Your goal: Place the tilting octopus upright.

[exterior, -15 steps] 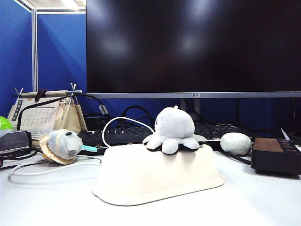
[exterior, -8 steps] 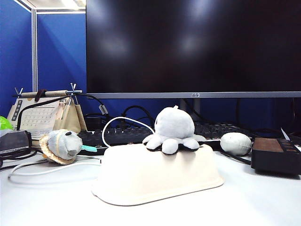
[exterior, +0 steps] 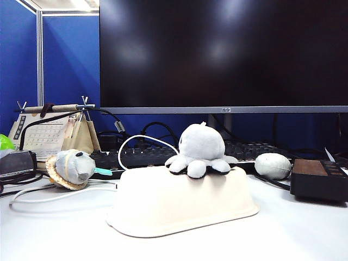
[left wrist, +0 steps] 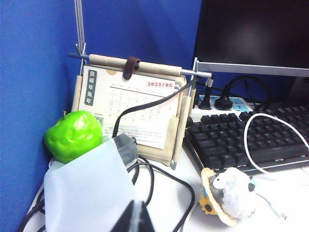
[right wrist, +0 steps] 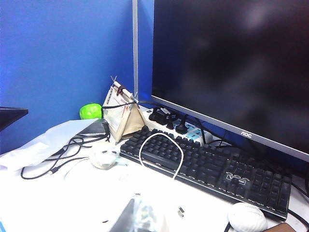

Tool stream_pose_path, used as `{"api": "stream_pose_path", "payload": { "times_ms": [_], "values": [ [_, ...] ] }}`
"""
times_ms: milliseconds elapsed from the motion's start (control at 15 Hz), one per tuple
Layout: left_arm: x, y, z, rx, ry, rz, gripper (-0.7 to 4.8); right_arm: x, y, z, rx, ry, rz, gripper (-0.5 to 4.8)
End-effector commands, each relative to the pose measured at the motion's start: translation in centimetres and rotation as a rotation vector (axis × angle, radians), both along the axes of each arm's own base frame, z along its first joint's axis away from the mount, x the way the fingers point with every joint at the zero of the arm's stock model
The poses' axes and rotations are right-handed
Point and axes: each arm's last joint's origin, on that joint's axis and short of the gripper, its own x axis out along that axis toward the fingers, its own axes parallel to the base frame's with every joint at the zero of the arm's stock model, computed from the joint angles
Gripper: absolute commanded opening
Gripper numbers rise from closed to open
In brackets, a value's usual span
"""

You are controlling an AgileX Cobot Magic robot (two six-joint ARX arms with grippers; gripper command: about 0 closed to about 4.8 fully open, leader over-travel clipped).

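Now the octopus sits upright atop the overturned cream tray on my desk, so I keep both arms back; right fingers closed, empty; left fingers closed, empty.

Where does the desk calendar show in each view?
Exterior: desk calendar at the far left, behind the hatted plush.
Left wrist: beside the green fruit, beyond the left gripper.
Right wrist: between fruit and keyboard, far beyond the right gripper.
Shared landmark: the keyboard.
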Motion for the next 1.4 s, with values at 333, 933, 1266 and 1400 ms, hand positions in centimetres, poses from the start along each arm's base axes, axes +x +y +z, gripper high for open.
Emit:
{"api": "stream_pose_path", "payload": {
  "times_ms": [333, 933, 1266, 1400],
  "values": [
    [0.0, 0.0, 0.2, 0.002, -0.015, 0.000, -0.05, 0.0, -0.1, 0.2, 0.017, -0.006, 0.003, -0.05],
    [0.0, 0.0, 0.2, 0.002, -0.015, 0.000, -0.05, 0.5, 0.6, -0.1, 0.069, -0.041, -0.146, -0.05],
    [0.0, 0.0, 0.2, 0.002, -0.014, 0.000, -0.05, 2.6, 1.5, -1.6, 0.097, -0.156, -0.386, -0.05],
    [0.0, 0.0, 0.2, 0.002, -0.013, 0.000, -0.05, 3.5, 1.6, -3.0, 0.047, -0.141, -0.378, -0.05]
  ]
}}
